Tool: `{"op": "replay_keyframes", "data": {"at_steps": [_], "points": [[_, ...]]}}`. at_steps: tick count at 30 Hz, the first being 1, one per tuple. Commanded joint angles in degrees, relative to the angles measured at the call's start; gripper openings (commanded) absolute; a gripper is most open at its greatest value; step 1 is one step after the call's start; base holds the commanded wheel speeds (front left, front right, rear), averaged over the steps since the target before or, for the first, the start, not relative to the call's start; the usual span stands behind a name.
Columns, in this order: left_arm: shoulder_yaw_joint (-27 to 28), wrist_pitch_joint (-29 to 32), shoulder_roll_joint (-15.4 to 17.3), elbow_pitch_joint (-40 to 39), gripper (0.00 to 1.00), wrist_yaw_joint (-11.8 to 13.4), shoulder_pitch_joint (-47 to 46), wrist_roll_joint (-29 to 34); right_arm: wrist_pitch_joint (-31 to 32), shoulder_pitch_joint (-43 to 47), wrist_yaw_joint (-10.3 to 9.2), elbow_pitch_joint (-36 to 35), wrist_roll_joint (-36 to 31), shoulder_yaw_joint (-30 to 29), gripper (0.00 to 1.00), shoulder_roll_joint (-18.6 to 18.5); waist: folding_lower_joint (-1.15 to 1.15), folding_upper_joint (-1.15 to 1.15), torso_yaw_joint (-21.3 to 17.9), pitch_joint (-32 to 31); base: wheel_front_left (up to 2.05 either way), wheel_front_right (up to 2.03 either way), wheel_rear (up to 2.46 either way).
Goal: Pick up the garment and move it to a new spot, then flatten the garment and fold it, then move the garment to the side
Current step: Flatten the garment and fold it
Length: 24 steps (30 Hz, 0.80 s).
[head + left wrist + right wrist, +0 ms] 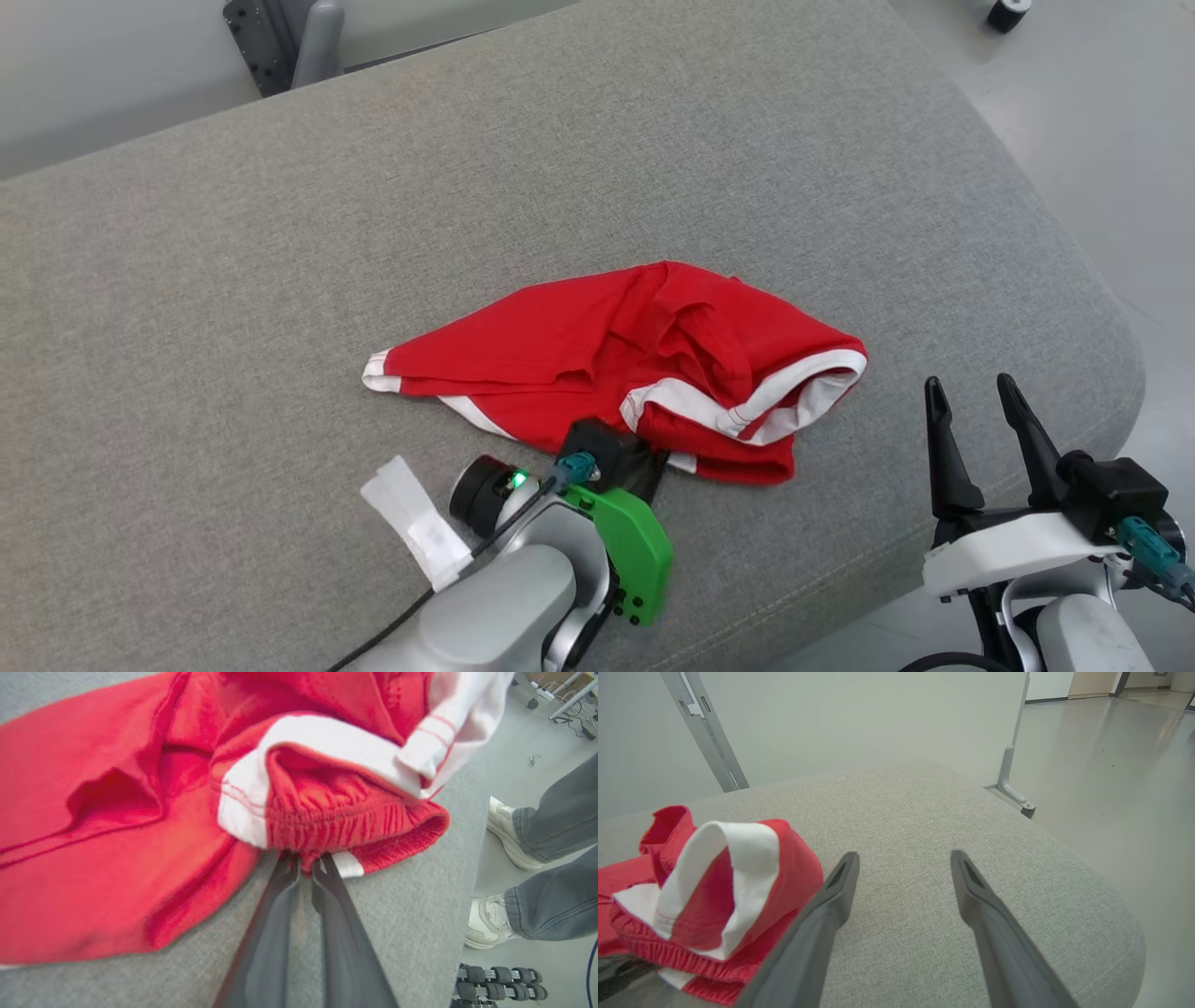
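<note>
The garment (644, 359) is a crumpled pair of red shorts with white trim, lying on the grey cushion (467, 187) near its front edge. My left gripper (306, 861) is shut on the red ribbed waistband at the garment's near edge (327, 826); in the head view its fingers reach under that hem (644, 462). My right gripper (971, 397) stands open to the right of the garment, above the cushion's front right corner, with nothing between its fingers (903, 858). The right wrist view has the bunched garment (714, 891) at its left.
The cushion's front edge (462, 858) runs close by the left gripper. A person's legs and white shoes (509, 835) stand on the floor beside the cushion. Grey metal frame posts (710, 737) rise behind the cushion. A white tag (415, 518) hangs off my left wrist.
</note>
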Motion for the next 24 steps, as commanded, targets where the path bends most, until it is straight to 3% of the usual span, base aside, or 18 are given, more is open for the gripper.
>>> {"op": "replay_keyframes", "data": {"at_steps": [1,5,11,16,24], "points": [[1.5,-2.2,0.2,0.3,0.0,0.5,-1.2,-1.1,-0.2,0.3,-0.02,-0.1,0.2,-0.6,1.0,-0.1,0.0,0.0,0.7,-0.5,0.0,0.0,0.0],[4.6,-4.9,2.5,-0.6,0.0,1.6,-2.2,-1.2,-0.2,1.3,-0.02,0.1,0.1,-1.3,1.0,-0.1,0.0,0.0,2.3,-1.7,0.0,0.0,0.0],[8.0,-6.1,9.3,-6.4,0.0,3.5,-3.2,-0.2,-0.2,2.1,-0.02,0.1,0.1,-1.2,1.0,-0.1,0.0,0.0,4.5,-3.2,0.0,0.0,0.0],[9.0,-6.2,16.3,-14.7,0.0,7.1,-4.2,2.8,-0.2,2.5,-0.02,0.0,-0.6,-1.7,1.0,-0.1,0.0,0.0,6.4,-4.3,0.0,0.0,0.0],[12.3,-3.7,23.6,-30.2,0.0,13.0,-0.5,0.3,-0.2,3.2,-0.02,0.0,-1.0,-1.6,1.0,-0.1,0.0,0.0,8.0,-5.4,0.0,0.0,0.0]]}}
